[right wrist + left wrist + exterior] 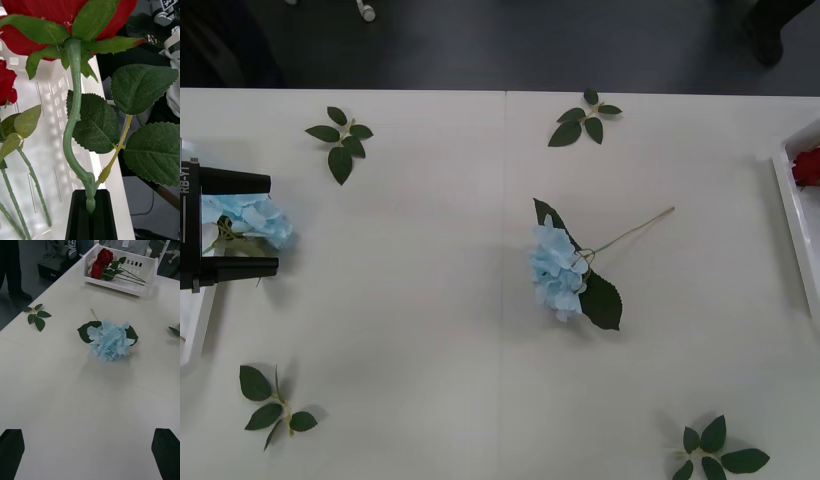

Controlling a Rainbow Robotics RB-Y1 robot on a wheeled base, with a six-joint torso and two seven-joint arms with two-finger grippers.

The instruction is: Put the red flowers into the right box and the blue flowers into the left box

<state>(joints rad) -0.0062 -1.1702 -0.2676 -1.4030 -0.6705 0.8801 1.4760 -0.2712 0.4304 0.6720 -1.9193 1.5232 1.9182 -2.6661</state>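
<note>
My right gripper [90, 200] is shut on the green stem of a red flower [56, 15], holding it over the white right box [56, 112]. Another red flower [5, 86] lies in that box with stems beside it. In the front view the right box [792, 190] sits at the table's right edge with a red flower [807, 165] inside. One blue flower [558, 268] lies mid-table, seen too in the left wrist view as the blue flower [110, 339]. At the far left my left gripper [230, 225] is open over a second blue flower [252, 222] by the left box [195, 320].
Loose green leaf sprigs lie at the back left [340, 140], back middle [585, 118], front left [270, 400] and front right [715, 450]. The table's far edge meets dark floor. A person's legs [11, 266] stand beyond the table.
</note>
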